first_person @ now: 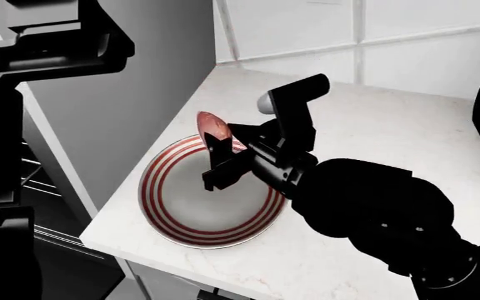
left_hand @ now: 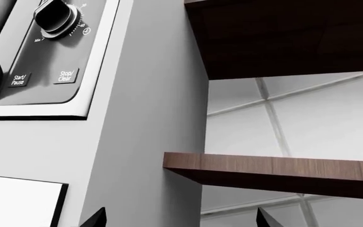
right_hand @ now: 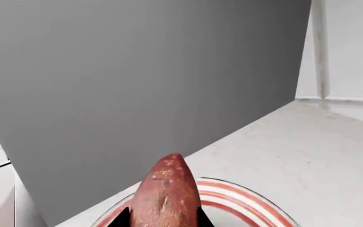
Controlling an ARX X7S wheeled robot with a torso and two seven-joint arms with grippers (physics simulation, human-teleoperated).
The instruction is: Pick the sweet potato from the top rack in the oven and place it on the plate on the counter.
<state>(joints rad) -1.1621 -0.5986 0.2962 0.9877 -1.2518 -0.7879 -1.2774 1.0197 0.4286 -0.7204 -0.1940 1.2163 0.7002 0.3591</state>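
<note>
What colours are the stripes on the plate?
The plate has dark red and white rings around a grey middle, clearest in the head view.

Only my left wrist camera catches text. Upper left of frame, grey control panel (left_hand: 49, 61): button (left_hand: 19, 79) reads "Start/Pause", button beside it (left_hand: 66, 75) reads "Stop/Clear". Round dial (left_hand: 56, 18) above them has scale marks "Min" and "40"; other numerals too small to read. Nothing legible in head or right wrist views.
</note>
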